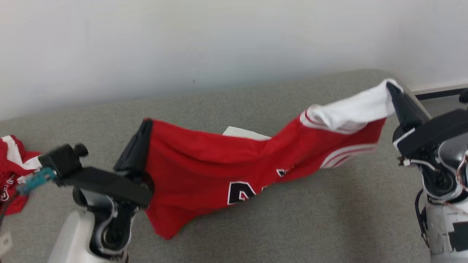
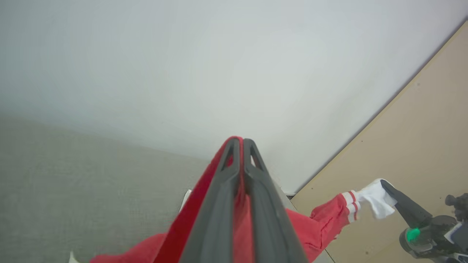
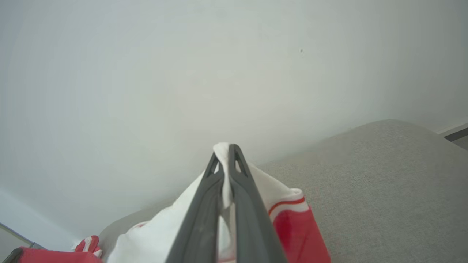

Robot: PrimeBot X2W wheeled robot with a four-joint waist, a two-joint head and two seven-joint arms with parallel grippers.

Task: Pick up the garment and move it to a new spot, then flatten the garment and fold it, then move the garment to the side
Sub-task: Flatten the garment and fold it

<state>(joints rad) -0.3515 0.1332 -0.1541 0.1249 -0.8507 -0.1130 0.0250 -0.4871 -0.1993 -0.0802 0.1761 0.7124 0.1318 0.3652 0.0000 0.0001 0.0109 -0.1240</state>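
The left hand (image 1: 145, 125) is clamped shut on the red edge of the garment (image 1: 204, 164). In the left wrist view, a fold of red cloth is pinched between the two dark fingers (image 2: 219, 204) right up to their tips. The right hand (image 1: 391, 87) is likewise closed on the garment's opposite end. There it grips white fabric with red stripes, which the right wrist view shows squeezed between the fingers (image 3: 204, 215) and poking out above them.

The garment is a red jersey with white trim and partly visible black figures outlined in white. It is stretched between the two hands and sags in the middle. Its left end hangs lowest, and I cannot tell whether that corner touches what lies below.

Below the garment is a grey upholstered surface (image 1: 292, 219) that runs across the head view. Beyond the garment, a pale wall (image 1: 182, 44) rises from the surface's far edge. Well to the left of the garment, a second red and white cloth (image 1: 11, 164) lies crumpled on the grey surface. Past the garment's right end, the left wrist view shows a beige wall (image 2: 420, 128).
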